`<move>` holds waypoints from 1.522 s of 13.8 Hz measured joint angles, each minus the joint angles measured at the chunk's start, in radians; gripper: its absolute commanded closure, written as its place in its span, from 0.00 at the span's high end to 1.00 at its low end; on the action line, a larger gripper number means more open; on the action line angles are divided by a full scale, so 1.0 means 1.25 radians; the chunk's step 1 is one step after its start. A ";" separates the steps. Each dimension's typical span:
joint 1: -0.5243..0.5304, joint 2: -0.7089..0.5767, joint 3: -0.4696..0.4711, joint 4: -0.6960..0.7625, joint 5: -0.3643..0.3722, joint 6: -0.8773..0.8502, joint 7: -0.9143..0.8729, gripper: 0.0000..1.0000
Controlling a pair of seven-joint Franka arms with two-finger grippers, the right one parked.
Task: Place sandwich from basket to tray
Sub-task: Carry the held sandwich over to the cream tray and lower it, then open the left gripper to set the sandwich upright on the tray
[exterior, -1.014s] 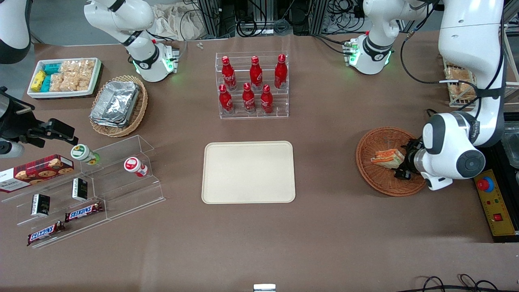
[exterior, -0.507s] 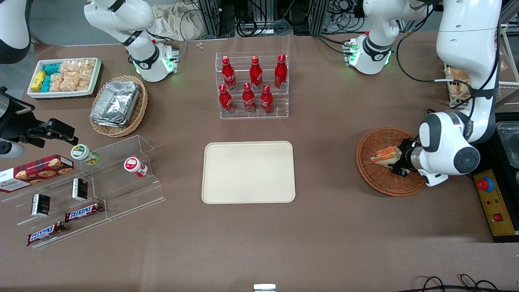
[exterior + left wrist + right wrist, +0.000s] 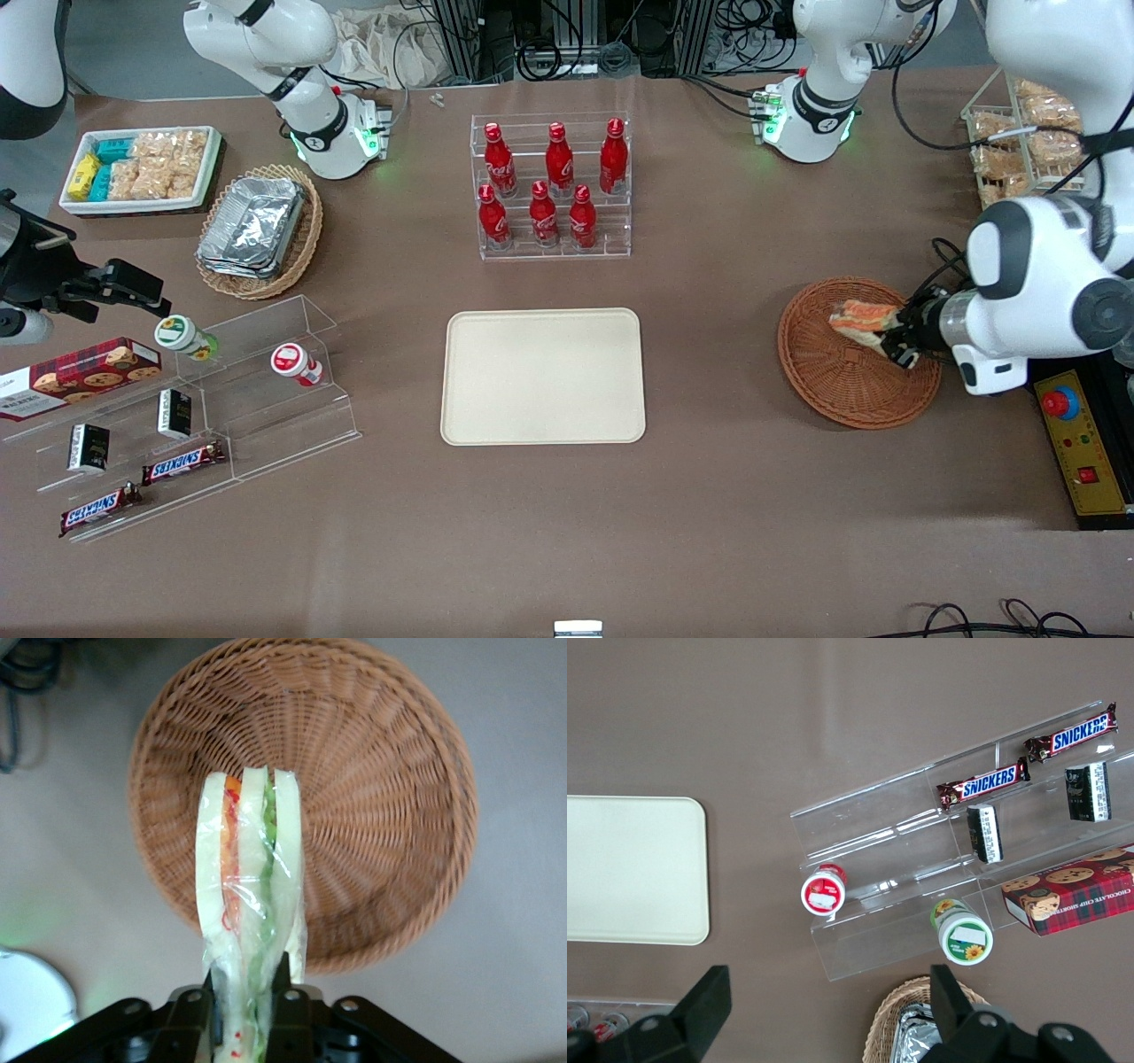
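Note:
My left gripper (image 3: 897,341) is shut on the wrapped sandwich (image 3: 861,319), a white-bread wedge with orange and green filling. It holds the sandwich lifted above the round reddish-brown wicker basket (image 3: 842,390), which lies toward the working arm's end of the table. In the left wrist view the sandwich (image 3: 251,877) hangs between the fingers (image 3: 285,992) over the empty basket (image 3: 381,788). The cream-beige tray (image 3: 543,376) lies flat at the table's middle with nothing on it; its corner also shows in the right wrist view (image 3: 633,870).
A clear rack of red bottles (image 3: 553,186) stands farther from the front camera than the tray. A tan oval basket with foil containers (image 3: 260,229), a white tray of snack packets (image 3: 140,167) and a clear stepped shelf of snacks (image 3: 190,408) lie toward the parked arm's end.
My left gripper has risen out of the basket with the sandwich in it, and the arm has moved almost straight up. The basket is now empty.

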 measured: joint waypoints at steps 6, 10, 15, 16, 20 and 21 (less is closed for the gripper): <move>-0.021 0.006 -0.227 0.129 -0.013 -0.058 0.137 0.00; -0.084 0.067 -0.328 0.130 0.032 0.078 0.156 0.00; -0.219 0.227 -0.331 0.131 0.096 0.292 0.159 0.00; -0.235 0.256 -0.330 0.134 0.098 0.324 0.159 0.00; -0.265 0.352 -0.329 0.156 0.163 0.414 0.159 0.68; -0.265 0.363 -0.329 0.162 0.176 0.428 0.159 1.00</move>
